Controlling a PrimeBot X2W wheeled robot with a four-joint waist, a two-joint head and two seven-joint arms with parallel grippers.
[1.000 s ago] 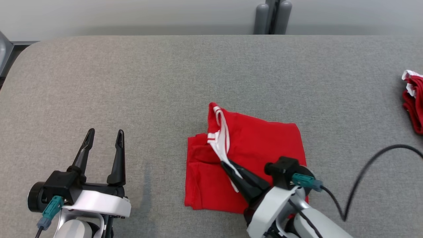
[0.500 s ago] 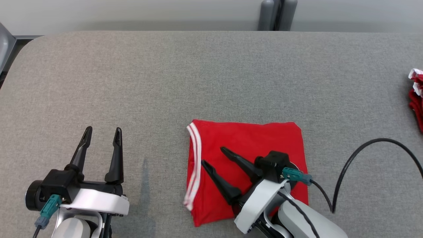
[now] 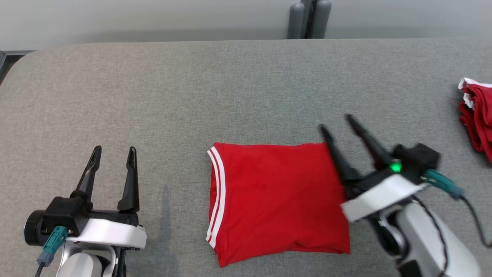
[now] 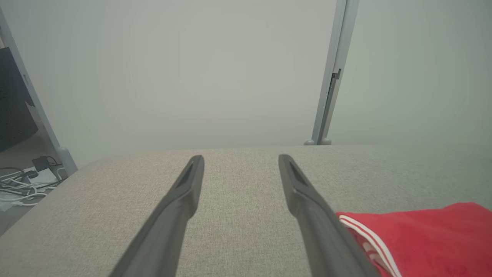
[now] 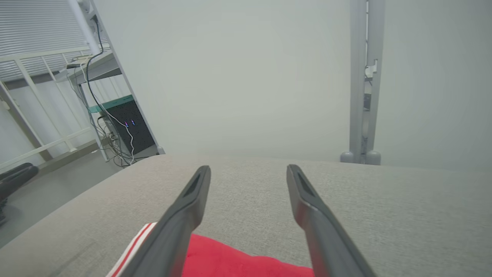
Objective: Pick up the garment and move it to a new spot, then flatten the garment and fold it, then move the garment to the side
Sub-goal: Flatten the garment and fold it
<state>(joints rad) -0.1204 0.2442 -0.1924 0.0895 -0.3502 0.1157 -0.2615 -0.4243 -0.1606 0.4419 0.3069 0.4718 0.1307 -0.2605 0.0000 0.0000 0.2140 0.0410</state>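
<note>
Now: folded red garment [image 3: 276, 200] lies flat on grey table [image 3: 230, 84], middle of near side; white double stripe runs down its left edge; right gripper [image 3: 335, 122] at garment's far right corner, fingers spread wide, holding nothing, tips over bare tabletop; one finger crosses garment's right edge, contact unclear; left gripper [image 3: 114, 149] well apart to left, fingers likewise spread, empty; red-and-white bundle [image 3: 476, 115] sits crumpled at table's far right.
</note>
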